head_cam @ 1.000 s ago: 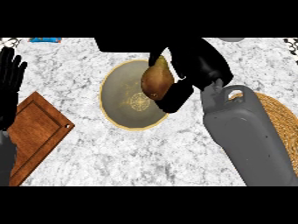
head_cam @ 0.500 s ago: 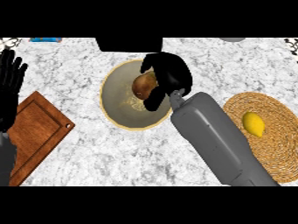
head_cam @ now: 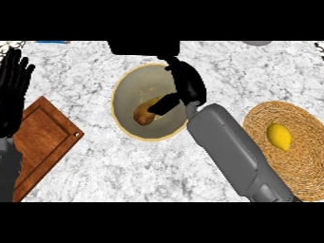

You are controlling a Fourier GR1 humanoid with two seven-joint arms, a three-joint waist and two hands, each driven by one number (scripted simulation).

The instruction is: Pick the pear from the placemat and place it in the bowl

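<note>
The single view looks steeply down from the robot's head onto the counter, near enough that bowl, cutting board and placemat span it, the right forearm entering from below.

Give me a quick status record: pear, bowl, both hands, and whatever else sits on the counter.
pear: lying on its side inside the bowl
bowl: grey with a gold rim, mid-counter on the marble counter
right hand: over the bowl's right side, reaching down to the pear; grip unclear
left hand: open, upright, resting at the view's left edge
placemat: round, woven, right of the bowl; no pear on it
lemon: on the placemat
cutting board: wooden, left of the bowl, set at an angle
</note>
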